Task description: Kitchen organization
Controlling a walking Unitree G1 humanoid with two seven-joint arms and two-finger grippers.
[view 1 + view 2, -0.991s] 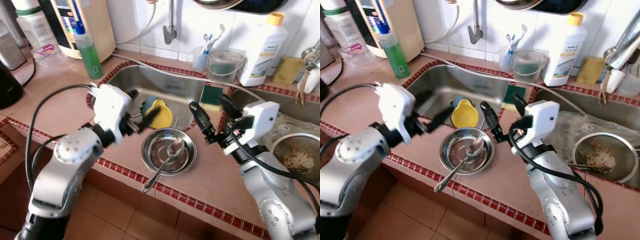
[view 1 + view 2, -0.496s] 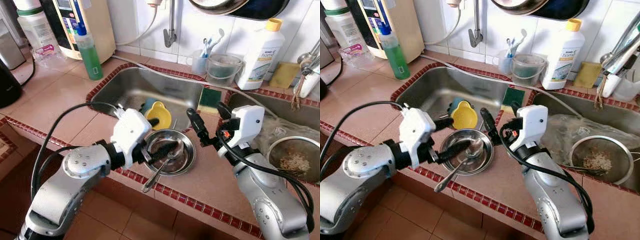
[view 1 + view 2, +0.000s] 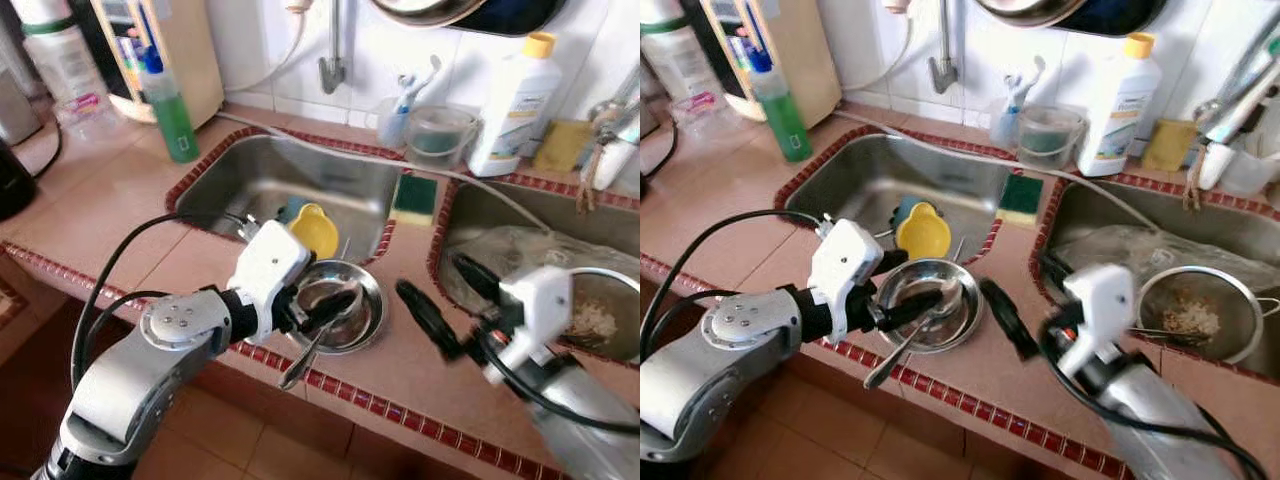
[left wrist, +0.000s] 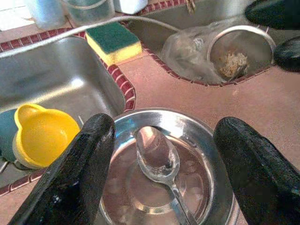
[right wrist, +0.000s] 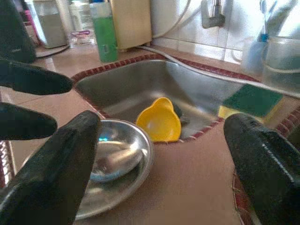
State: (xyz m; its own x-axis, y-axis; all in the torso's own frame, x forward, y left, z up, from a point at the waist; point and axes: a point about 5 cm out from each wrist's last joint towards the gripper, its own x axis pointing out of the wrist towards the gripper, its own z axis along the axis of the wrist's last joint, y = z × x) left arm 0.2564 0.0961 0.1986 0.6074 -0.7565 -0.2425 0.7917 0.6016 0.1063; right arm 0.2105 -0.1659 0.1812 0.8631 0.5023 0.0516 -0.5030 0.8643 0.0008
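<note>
We see our left gripper (image 3: 325, 305) hanging low over the steel bowl (image 3: 370, 290) that sits on the terracotta counter (image 3: 110, 215) at the near edge of the sink (image 3: 300, 180); its two black fingers (image 4: 86, 164) stand wide apart, one on each side of the bowl's rim, closed on nothing. A metal spoon (image 4: 157, 157) lies in the bowl, its scoop near the centre and its handle running out toward 7 o'clock over the red tile border (image 3: 400, 410). At 11 o'clock from the bowl, just inside the sink, a yellow cup (image 3: 315, 230) rests against a teal one (image 3: 290, 208). Our right gripper (image 3: 440, 300) hovers over the counter at 3 o'clock of the bowl, well clear of it, fingers spread wide and empty; the head views blur it. At 1 o'clock from the bowl a green and yellow sponge (image 3: 415, 197) lies on the divider between the two basins. In the right basin a strainer (image 3: 1200, 310) holds some food scraps. Along the back wall stand a green soap bottle (image 3: 170, 95) at 11 o'clock, a clear tub (image 3: 435, 135) and a white detergent bottle (image 3: 515, 105) at 1 o'clock.
</note>
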